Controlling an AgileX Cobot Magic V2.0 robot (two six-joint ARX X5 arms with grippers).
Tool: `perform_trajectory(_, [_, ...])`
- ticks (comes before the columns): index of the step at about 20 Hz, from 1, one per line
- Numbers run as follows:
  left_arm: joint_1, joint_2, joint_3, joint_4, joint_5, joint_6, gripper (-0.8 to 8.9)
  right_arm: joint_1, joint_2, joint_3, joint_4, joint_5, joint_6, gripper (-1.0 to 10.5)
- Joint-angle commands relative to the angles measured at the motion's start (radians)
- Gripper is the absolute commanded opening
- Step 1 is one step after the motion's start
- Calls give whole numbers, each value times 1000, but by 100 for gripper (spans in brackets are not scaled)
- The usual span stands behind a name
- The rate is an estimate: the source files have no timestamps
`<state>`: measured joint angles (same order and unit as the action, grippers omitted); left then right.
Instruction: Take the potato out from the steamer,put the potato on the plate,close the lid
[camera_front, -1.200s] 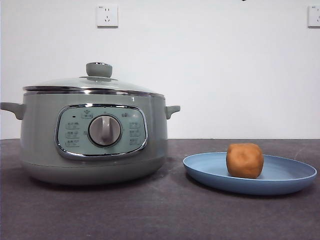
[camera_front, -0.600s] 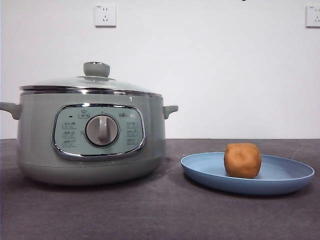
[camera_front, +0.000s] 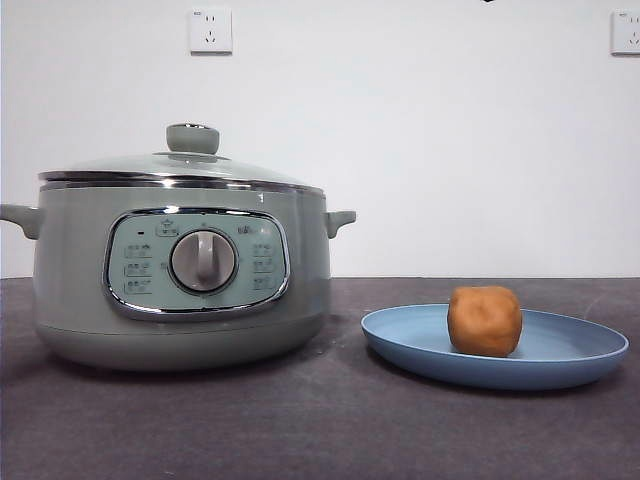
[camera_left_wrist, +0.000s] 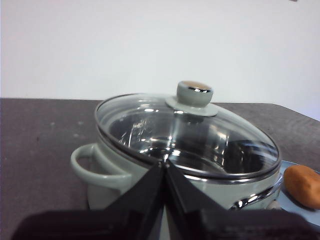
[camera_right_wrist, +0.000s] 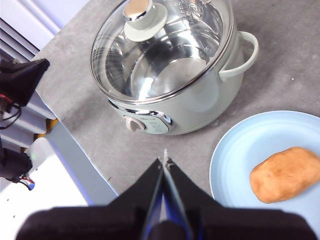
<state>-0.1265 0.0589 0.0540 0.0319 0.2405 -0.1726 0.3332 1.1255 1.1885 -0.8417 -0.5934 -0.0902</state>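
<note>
Potato: the orange-brown potato (camera_front: 485, 320) sits on the plate, a little toward the side nearer the steamer; it rests on the plate's floor and touches nothing else.
Plate: the light-blue plate (camera_front: 570, 365) lies flat on the desk, just beside the steamer and apart from it, with a strip of bare desk between them.
Lid: the domed glass lid (camera_front: 120, 166) is seated on the steamer, its steel rim level all round on the pot's edge, its pale green knob (camera_front: 193, 138) upright at the centre.
Steamer: the sage-green steamer (camera_front: 70, 270) stands upright on the desk, control panel and silver dial (camera_front: 203, 261) facing the front view; through the glass the right wrist view shows a shiny metal inner pot (nothing can be seen lying in it).
Left hand: the left hand (camera_left_wrist: 164, 167) is above the desk beside the steamer, on the side away from the plate, its two black jaws pressed together with nothing between them.
Right hand: the right hand (camera_right_wrist: 165, 162) is high over the desk, above the ground between steamer and plate, jaws pressed together and holding nothing.
Desk: dark grey desk (camera_front: 320, 430), matte.
Wall: white wall with two sockets (camera_front: 210, 29) high up.
</note>
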Motion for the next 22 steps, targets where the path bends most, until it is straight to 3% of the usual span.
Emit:
perform_trajectory(1, [8, -23, -38, 9, -13, -36, -3, 0, -1, -5, 3, 0, -5, 1])
perform_trajectory(10, [11, -57, -50, -216, -109, -113, -3, 0, -1, -5, 3, 0, -5, 1])
perform_trajectory(22, [11, -56, -50, -207, -108, -112, -3, 0, -1, -5, 3, 0, -5, 1])
